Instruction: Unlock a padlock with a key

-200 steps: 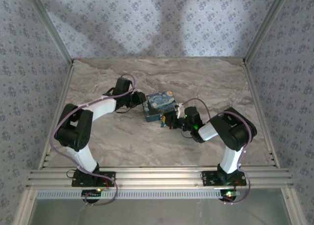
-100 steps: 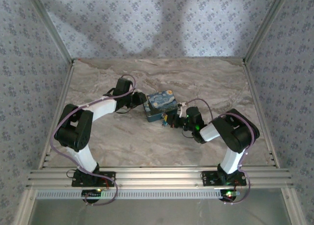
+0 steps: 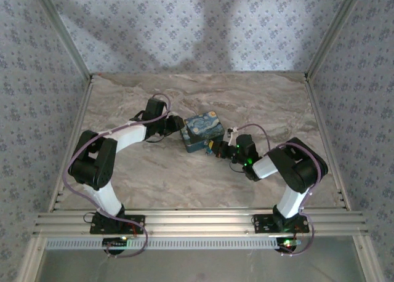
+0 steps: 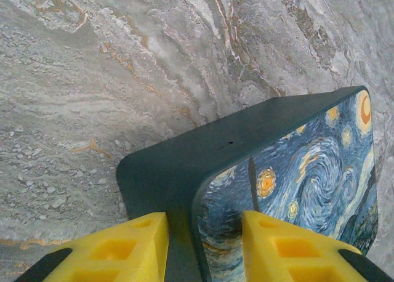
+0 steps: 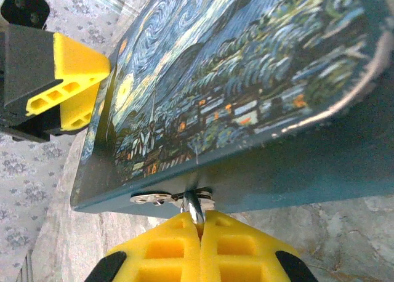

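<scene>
"Where was the padlock (image 5: 195, 209)?"

"At the front wall of the starry-print box (image 3: 203, 129), right by the silvery latch plate (image 5: 151, 198). Its silvery bit showed. It poked out from between the right tool's (image 5: 200, 225) yellow pads (image 5: 166, 245), which were pressed together around it."

"And the left tool (image 4: 202, 223)?"

"Clamped on the box's left end. In its wrist view one pad lay against the dark side wall and the other on the printed lid, with the rim between them."

"Was the box on the bench (image 3: 154, 177)?"

"From above it lay on the marbled bench between the two tools, the left one at its left end and the right one at its near right side. I couldn't tell whether the padlock was locked or open."
</scene>
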Robot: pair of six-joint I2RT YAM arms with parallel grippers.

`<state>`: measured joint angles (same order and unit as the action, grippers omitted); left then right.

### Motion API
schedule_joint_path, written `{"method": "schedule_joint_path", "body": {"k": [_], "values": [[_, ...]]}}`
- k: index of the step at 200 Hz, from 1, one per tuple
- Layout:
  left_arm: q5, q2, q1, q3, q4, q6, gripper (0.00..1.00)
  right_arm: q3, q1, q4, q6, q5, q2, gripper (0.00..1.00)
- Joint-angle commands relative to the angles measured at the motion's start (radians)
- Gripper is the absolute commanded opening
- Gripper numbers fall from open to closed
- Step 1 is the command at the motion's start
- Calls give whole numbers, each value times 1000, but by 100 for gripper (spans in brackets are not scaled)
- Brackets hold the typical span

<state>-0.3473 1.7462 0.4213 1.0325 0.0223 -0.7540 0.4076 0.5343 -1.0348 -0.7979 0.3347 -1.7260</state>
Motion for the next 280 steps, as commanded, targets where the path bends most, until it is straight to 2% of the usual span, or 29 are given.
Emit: {"method": "schedule_joint_path", "body": {"k": [1, 86, 161, 213, 280], "values": [[19, 12, 11, -39, 90, 1, 35, -5, -8, -77, -29, -31, 26, 1], [25, -9, 11, -26, 90, 1, 40, -15, -12, -10, 9, -33, 64, 1], [45, -79, -6, 32, 122, 24, 48, -36, -12, 186, 101, -58, 210, 1], [65, -203, -2, 34, 140, 48, 50, 28, -1, 561, 238, -64, 437, 1], [142, -484, 0, -83, 115, 96, 52, 130, 27, 1074, 386, 3, 696, 2]]}}
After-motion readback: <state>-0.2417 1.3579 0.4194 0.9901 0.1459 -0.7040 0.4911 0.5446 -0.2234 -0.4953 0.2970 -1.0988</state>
